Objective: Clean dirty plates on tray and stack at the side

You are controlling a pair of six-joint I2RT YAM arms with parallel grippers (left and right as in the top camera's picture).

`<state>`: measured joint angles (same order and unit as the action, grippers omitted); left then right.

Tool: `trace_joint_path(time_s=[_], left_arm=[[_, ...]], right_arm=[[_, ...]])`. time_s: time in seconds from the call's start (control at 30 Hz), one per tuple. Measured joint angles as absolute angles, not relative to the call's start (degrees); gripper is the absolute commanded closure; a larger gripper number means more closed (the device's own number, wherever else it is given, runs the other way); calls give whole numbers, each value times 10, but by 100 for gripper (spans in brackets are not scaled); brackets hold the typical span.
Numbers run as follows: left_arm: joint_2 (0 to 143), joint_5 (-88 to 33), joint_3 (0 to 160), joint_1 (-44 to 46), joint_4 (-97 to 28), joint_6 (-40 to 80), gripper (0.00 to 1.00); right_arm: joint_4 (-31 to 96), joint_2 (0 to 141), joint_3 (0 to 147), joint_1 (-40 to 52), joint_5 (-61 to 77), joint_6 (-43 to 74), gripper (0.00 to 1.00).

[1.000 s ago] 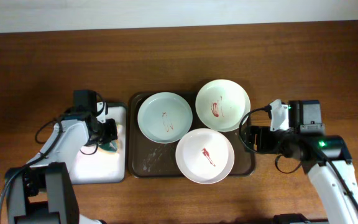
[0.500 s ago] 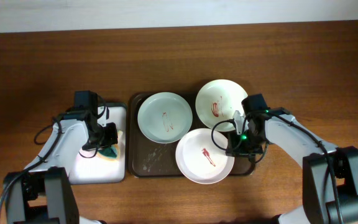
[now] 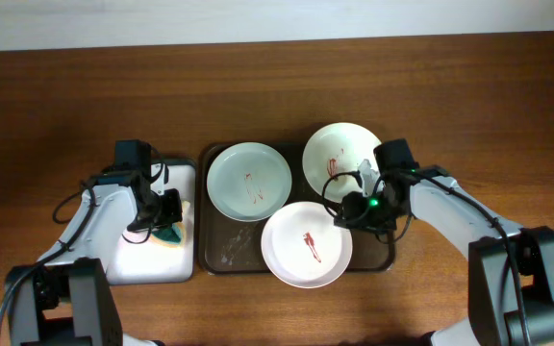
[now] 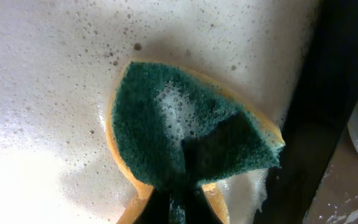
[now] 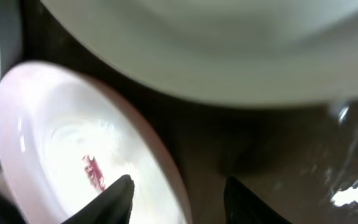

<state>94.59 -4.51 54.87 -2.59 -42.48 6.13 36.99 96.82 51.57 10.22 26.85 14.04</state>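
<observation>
Three plates sit on the dark brown tray [image 3: 221, 252]: a pale green plate [image 3: 249, 181] at the left, a white plate [image 3: 339, 154] at the back right, and a white plate [image 3: 301, 250] at the front, each with a red smear. My right gripper [image 3: 347, 213] is open and straddles the front plate's right rim. In the right wrist view one finger is over that plate [image 5: 61, 143] and the other over the tray [image 5: 278, 143]; the gripper [image 5: 182, 199] does not pinch the rim. My left gripper [image 3: 168, 223] is shut on the green sponge [image 4: 185, 130].
A smaller white-lined tray [image 3: 142, 255] full of foam lies left of the brown tray, with the sponge and left gripper [image 4: 178, 208] over its right side. The back white plate [image 5: 216, 43] overhangs the brown tray's rim just behind the right gripper.
The right arm swung in from the tray's right edge to the front white plate's rim. That plate has slid left and toward the front; the pale green plate shifted slightly left. The left arm is still.
</observation>
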Motion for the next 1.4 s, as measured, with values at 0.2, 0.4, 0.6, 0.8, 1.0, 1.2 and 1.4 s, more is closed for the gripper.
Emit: trace_joint_path(time_s=[0.2,0.4,0.6,0.8,1.0,1.2,1.4], left_arm=[[946,-45,549,-26,-425,61,100],[946,-45,549,-26,-425,61,100],[937,-58,551,-26,-447,70,100],[833,-72,570,-26,-452,89,100],[802,-85,571,-26,-452,91,100],[802,-81,571,-26,-430,91,99],[802,-41,572,-26,-284,91,100]], right_arm=[[366,968,509,107,243,137,79],[370,968,503,147,238,137,96],[368,968,502,147,238,194,96],[365,968,502,147,238,208,96],[364,968,502,147,238,209,96],[363,968,502,147,238,210,96],[363,968,502,147,238,210,96]])
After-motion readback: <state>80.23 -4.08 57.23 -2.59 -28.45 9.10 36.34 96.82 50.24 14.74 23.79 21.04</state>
